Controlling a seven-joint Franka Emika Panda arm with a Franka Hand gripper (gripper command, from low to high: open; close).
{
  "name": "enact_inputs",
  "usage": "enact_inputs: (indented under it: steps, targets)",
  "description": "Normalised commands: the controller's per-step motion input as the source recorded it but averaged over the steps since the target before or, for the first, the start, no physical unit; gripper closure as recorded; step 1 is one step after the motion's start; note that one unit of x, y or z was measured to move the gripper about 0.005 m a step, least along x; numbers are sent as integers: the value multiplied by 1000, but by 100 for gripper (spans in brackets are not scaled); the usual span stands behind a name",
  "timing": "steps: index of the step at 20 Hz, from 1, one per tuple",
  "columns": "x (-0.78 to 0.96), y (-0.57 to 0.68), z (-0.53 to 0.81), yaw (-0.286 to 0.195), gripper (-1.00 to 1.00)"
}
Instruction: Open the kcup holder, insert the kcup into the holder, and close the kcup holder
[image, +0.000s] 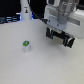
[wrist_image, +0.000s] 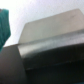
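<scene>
Surface: we see a pale, off-white tabletop (image: 35, 67) filling most of the exterior view, bare across its lower half.

Kcup: we find the kcup (image: 26, 46) left of the frame's centre in the exterior view, a tiny white pod with a green top, standing upright on the tabletop with nothing touching it.

Arm: we see the robot arm (image: 64, 15) entering from the upper right of the exterior view, a bulky white and grey body with a dark cable looping off its left side.

Gripper: we place the gripper (image: 60, 36) at the right of the exterior view, just below the arm's body, its dark fingers (image: 50, 35) pointing down toward the table. The fingers appear to stand apart with a gap between them and nothing held (the picture is blurred, so the gap is only roughly readable). The gripper sits well to the right of the kcup and does not touch it.

Post: we note a tall white post (image: 24, 10) at the upper left of the exterior view, with a small blue light on it.

Kcup holder: we cannot pick it out in the exterior view. In the wrist view a dark boxy shape (wrist_image: 50, 42) with a flat top and a lighter front face fills most of the frame; it is too blurred to name with certainty.

Wrist view corner: we see a teal patch (wrist_image: 5, 25) at the upper left, unidentifiable.
</scene>
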Motion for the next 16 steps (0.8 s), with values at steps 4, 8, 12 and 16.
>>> enact_inputs:
  steps: [4,8,12,16]
  targets:
    - [-75,-445,347,-240,-100]
    - [-141,-424,252,-270,-100]
    - [-256,-397,177,-262,-100]
    - [-309,-385,95,-263,-100]
